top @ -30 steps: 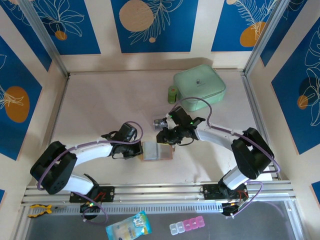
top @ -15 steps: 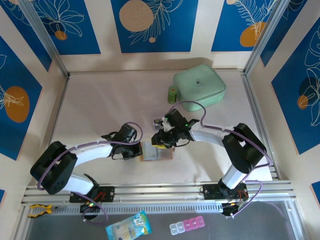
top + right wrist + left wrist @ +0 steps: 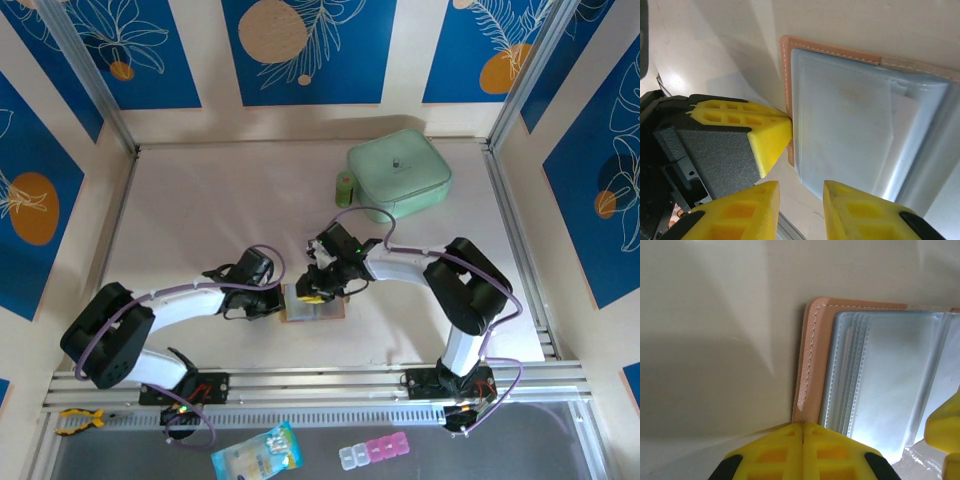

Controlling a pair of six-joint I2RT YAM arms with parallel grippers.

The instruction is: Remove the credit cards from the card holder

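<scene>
The left gripper [image 3: 281,300] sits pinched shut at the left edge of the card holder [image 3: 325,309], which lies spread open on the table [image 3: 200,220]; the right gripper [image 3: 311,296] hangs over it. At the left wrist, the closed fingertips touch the holder's tan corner. At the right wrist, the right jaws stand apart, empty, beside the clear sleeves [image 3: 840,125].

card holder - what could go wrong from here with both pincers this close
1. The left pincer, shut, sits at only the tan edge of the card holder; a pull could make the holder slide or pivot.
2. The right pincer is open at the edge of the clear sleeves; it may pinch a sleeve rather than a card.
3. The two pincers nearly touch, so they might bump.
</scene>
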